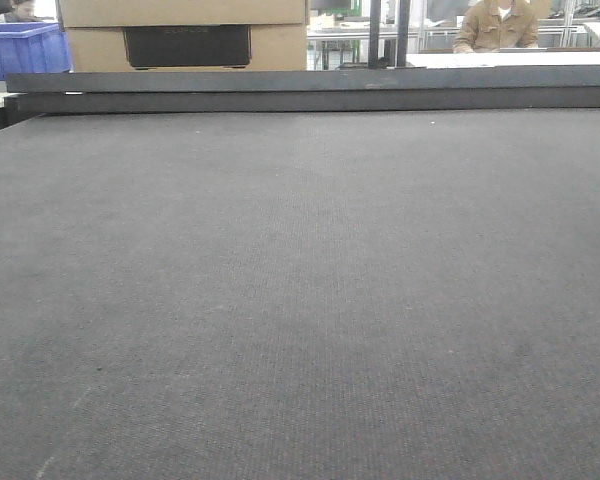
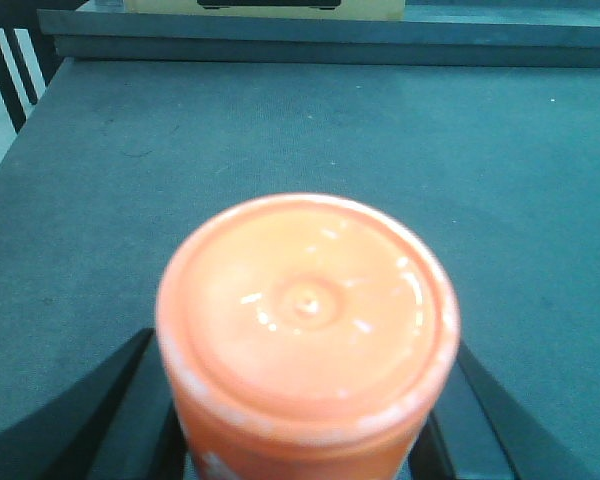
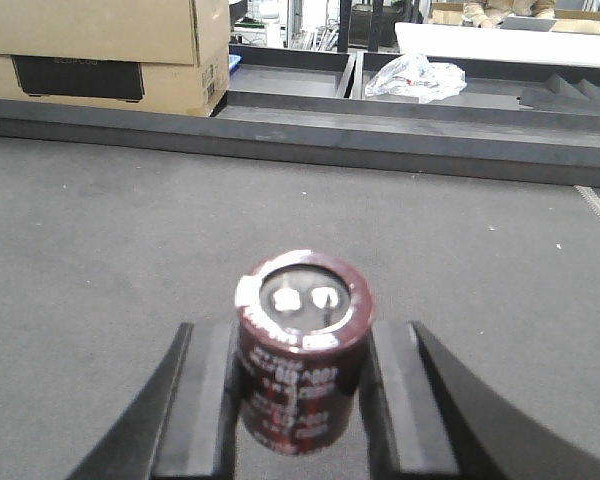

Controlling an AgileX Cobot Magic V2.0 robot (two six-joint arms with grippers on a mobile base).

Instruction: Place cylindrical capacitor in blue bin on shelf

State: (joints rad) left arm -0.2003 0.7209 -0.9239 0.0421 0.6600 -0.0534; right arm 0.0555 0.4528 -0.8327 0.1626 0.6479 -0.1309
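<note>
A dark maroon cylindrical capacitor [image 3: 302, 350] with two silver terminals on its top stands upright between the black fingers of my right gripper [image 3: 298, 345], which is shut on its sides above the dark grey felt table [image 3: 130, 230]. My left gripper [image 2: 305, 405] is shut on a glossy orange cylinder [image 2: 307, 310], whose round end fills the left wrist view. The black fingers [image 2: 130, 410] show on either side of it. Neither gripper shows in the front view. The shelf is out of view.
A raised dark rail [image 1: 310, 90] runs along the table's far edge. Behind it are a cardboard box [image 1: 180, 35], a blue plastic crate [image 1: 20, 50] at far left and a seated person [image 1: 495, 25]. Dark trays and a crumpled plastic bag [image 3: 415, 75] lie beyond the rail.
</note>
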